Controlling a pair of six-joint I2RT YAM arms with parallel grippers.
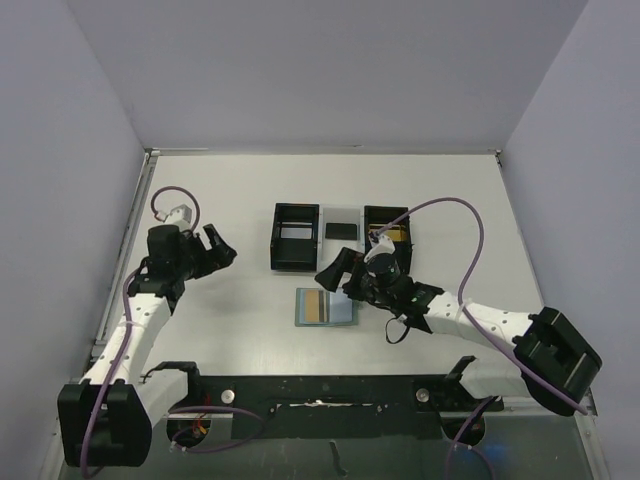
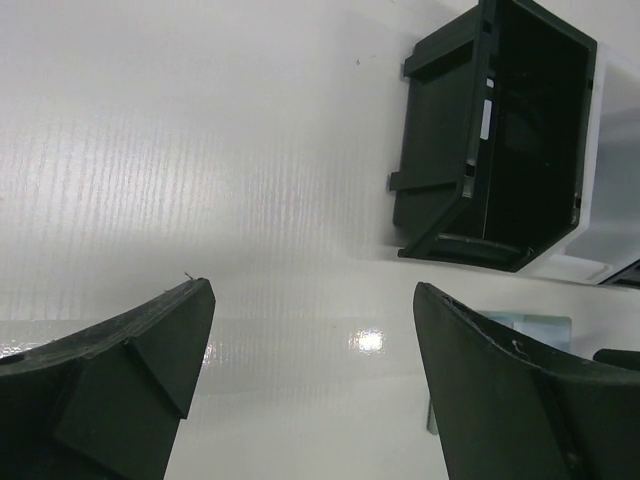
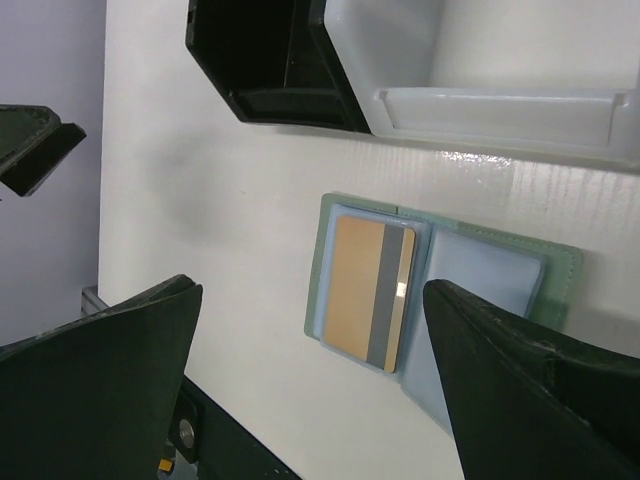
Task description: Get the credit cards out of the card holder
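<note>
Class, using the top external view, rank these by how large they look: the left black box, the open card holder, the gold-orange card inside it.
1. Left black box
2. Card holder
3. Gold-orange card
All three sit at a similar distance from the camera, so the order is safe.

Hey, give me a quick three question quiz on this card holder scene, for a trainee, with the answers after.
1. True or false: the gold card has left the card holder.
2. Which arm's gripper hangs over the card holder? A left, B right, C neither.
3. Fill in: the jaws of the left gripper stand ____.
Key: 1 false, the gold card lies in the open card holder. 2 B, the right gripper. 3 open.
</note>
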